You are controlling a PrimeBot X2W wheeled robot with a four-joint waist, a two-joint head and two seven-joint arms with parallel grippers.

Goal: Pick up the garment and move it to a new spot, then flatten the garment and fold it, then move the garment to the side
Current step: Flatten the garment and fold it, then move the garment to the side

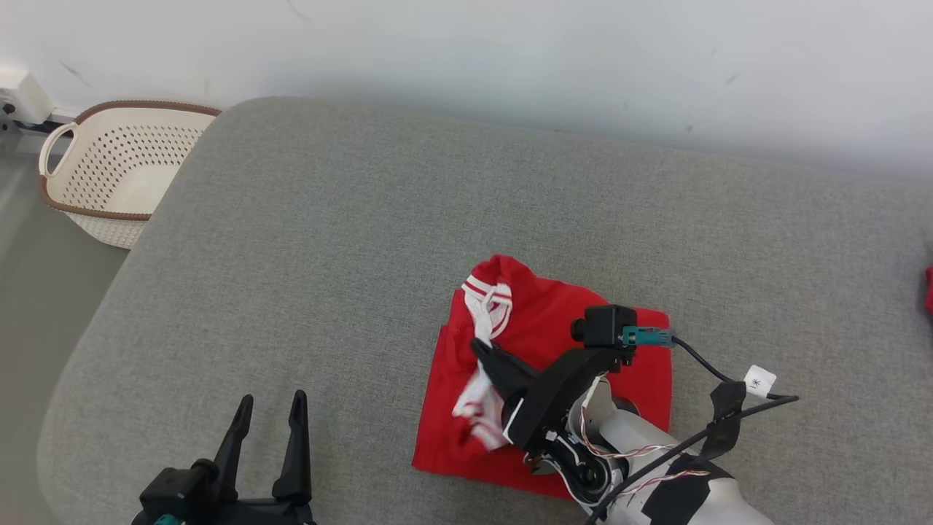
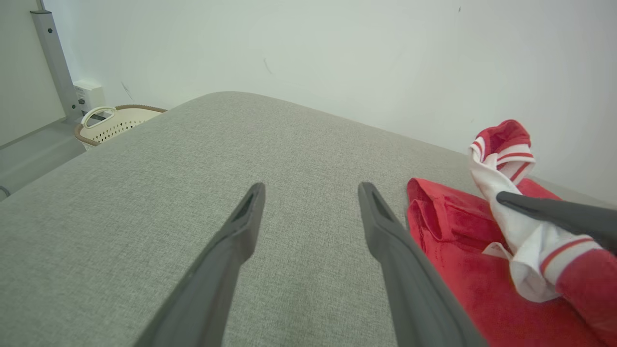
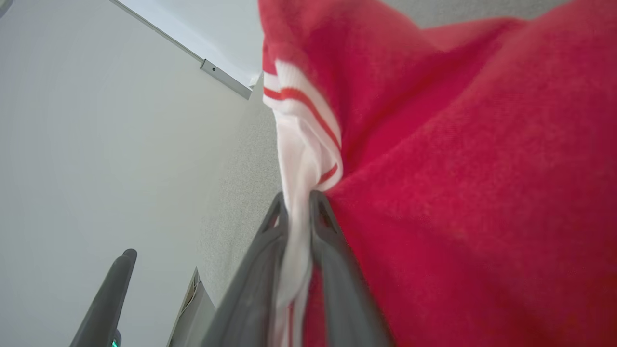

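The right gripper (image 1: 482, 350), fingers nearly closed, pinches the white striped trim (image 1: 490, 300) of the folded red cloth garment (image 1: 543, 321) lying on the grey fabric cushion (image 1: 328, 240), the left gripper (image 1: 272, 399) gapes empty, and dragging by that single trim could pull the folds apart.

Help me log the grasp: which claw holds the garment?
The right claw: its fingers pinch the white trim of the red garment, while the left claw stands open, empty.
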